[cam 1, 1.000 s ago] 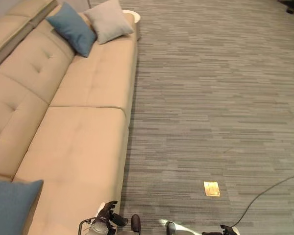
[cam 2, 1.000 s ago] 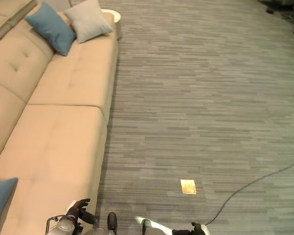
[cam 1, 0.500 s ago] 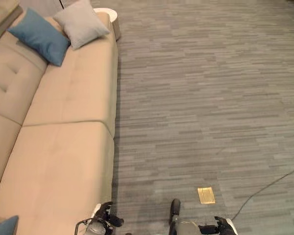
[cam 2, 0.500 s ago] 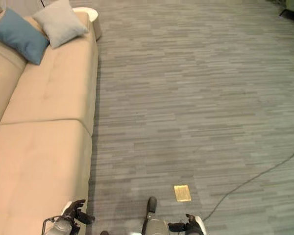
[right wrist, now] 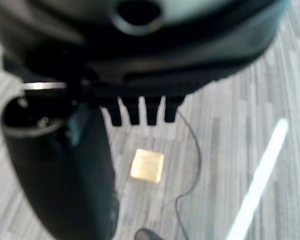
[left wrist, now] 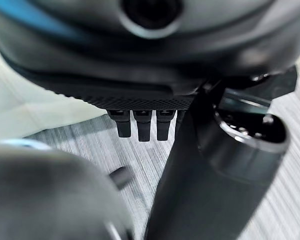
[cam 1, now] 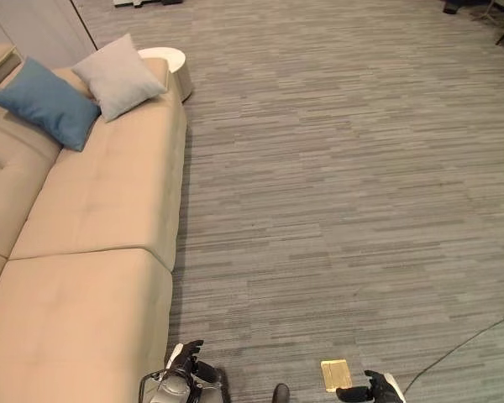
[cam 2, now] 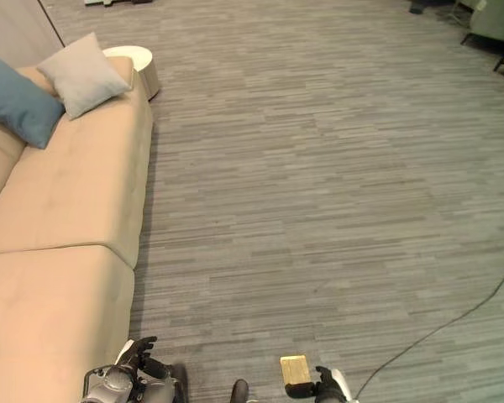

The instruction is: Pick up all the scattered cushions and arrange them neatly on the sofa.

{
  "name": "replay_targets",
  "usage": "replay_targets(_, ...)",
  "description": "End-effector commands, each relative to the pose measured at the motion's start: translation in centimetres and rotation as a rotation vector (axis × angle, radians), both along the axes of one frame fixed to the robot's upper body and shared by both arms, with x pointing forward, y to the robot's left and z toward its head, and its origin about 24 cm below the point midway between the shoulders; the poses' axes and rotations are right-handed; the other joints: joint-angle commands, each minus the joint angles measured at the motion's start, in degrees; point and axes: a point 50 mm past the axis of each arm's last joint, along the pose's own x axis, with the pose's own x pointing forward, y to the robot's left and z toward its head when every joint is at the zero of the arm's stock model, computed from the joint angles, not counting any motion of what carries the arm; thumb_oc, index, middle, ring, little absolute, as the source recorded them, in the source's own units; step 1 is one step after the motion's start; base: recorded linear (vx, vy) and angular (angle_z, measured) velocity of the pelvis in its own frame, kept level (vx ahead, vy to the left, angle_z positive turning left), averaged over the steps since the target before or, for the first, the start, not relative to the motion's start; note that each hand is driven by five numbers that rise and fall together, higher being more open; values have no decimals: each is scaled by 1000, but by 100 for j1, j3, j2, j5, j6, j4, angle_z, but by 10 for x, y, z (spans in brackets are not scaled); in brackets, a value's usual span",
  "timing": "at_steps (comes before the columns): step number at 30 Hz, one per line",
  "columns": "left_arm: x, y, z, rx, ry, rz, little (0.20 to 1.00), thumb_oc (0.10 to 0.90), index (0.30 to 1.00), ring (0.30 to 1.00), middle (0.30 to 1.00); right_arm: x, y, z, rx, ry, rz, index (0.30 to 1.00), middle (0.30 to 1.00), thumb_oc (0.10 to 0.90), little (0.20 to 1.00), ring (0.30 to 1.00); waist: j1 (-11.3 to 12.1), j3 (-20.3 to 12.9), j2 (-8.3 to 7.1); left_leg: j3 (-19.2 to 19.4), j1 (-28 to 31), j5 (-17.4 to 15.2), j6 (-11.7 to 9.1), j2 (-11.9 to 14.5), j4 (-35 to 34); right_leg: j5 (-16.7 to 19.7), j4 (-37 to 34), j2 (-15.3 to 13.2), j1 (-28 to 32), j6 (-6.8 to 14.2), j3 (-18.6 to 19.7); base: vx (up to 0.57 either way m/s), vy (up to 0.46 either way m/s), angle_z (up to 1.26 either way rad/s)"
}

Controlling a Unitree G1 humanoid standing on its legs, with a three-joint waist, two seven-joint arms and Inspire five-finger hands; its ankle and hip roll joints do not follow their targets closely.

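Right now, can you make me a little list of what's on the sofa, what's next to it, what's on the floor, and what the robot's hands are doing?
Sofa: long beige fabric sofa
On sofa: blue square cushion against the backrest at the far end, light grey square cushion beside it, the two touching
Beside sofa: round white side table at the far end
Floor: grey striped carpet with a small brass floor plate
Left hand: low, near the sofa's front edge, fingers relaxed, holding nothing
Right hand: low, by the plate, fingers relaxed, holding nothing

Grey striped carpet floor, brass floor plate, round white side table
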Motion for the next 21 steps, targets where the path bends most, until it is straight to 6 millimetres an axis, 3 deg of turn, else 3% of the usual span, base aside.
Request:
replay_targets(1,-2,12,2,60,-11,-23,900,800,900,900,900,-2,-19,6,-67,-13,5,900,900,800,900,900,375,-76,2,49,93,-177,334,-105,592,-211,132,-168,199,766,305,410,6,-12)
replay_targets(4,-13,17,-2,61,20,4,900,800,900,900,900,-10,-13,2,-58,17,29,900,900,800,900,900,464,-252,-122,-95,163,-332,493,-249,832,-367,332,-246,319,786,332,425,24,-38)
replay_targets(6,-17,19,-3,60,34,18,900,800,900,900,900,-12,-9,0,-42,28,40,900,900,800,900,900,551,-350,-194,-114,318,-528,640,-339,840,-420,841,-356,269,859,373,380,75,1)
replay_targets(8,-18,22,-3,70,39,14,900,800,900,900,900,-12,-8,0,-34,31,45,900,900,800,900,900,547,-365,-249,-196,540,-740,805,-478,815,-183,1734,-489,56,1080,386,340,117,11)
replay_targets(10,-14,23,-1,75,29,11,900,800,900,900,900,-9,-9,1,-28,23,46,900,900,800,900,900,447,-306,-229,-328,773,-916,960,-579,770,474,2770,-653,-452,1373,459,319,114,13)
replay_targets(11,-6,26,3,81,2,21,900,800,900,900,900,-1,-8,3,-25,-4,49,900,900,800,900,900,354,-220,-99,-467,998,-1032,1064,-552,728,801,3642,-703,-838,1421,433,295,73,33)
replay_targets(12,-6,26,3,81,2,21,900,800,900,900,900,0,-9,3,-25,-4,49,900,900,800,900,900,352,-221,-105,-466,992,-1034,1067,-561,732,787,3668,-715,-853,1424,435,397,66,63)
replay_targets(13,-2,27,5,80,-15,24,900,800,900,900,900,4,-9,5,-26,-21,51,900,900,800,900,900,297,-188,57,-574,1214,-1114,1117,-508,660,732,4064,-776,-1285,1317,368,193,24,74)
replay_targets(14,-2,27,5,80,-16,25,900,800,900,900,900,4,-9,5,-27,-21,51,900,900,800,900,900,292,-181,44,-576,1221,-1117,1120,-525,659,706,4099,-796,-1292,1319,371,426,9,56)
replay_targets(15,3,26,7,77,-34,19,900,800,900,900,900,12,-11,8,-31,-45,54,900,900,800,900,900,190,-78,130,-784,1534,-1228,1108,-557,587,409,3893,-787,-1735,1133,385,231,-16,23)
replay_targets(16,3,26,7,77,-34,19,900,800,900,900,900,12,-11,8,-31,-45,54,900,900,800,900,900,188,-87,140,-787,1519,-1221,1104,-544,586,428,3868,-774,-1738,1127,377,452,-90,8)
replay_targets(17,6,25,8,76,-42,16,900,800,900,900,900,18,-12,10,-30,-66,55,900,900,800,900,900,88,-47,126,-908,1708,-1337,1053,-585,574,241,3196,-693,-1912,1031,422,355,-133,20)
replay_targets(18,5,26,8,77,-39,18,900,800,900,900,900,19,-12,11,-31,-71,58,900,900,800,900,900,-8,18,81,-1000,1894,-1453,1024,-654,568,282,2590,-600,-2066,1004,540,354,-133,42)
replay_targets(19,5,26,8,77,-39,18,900,800,900,900,900,19,-12,11,-31,-72,59,900,900,800,900,900,-12,12,86,-1003,1885,-1444,1022,-646,567,305,2556,-592,-2059,1001,534,268,-113,39)
replay_targets(21,1,28,6,79,-24,25,900,800,900,900,900,18,-15,11,-35,-66,60,900,900,800,900,900,-190,21,19,-1196,2207,-1621,935,-689,447,486,1578,-438,-2229,1072,875,363,-141,28)
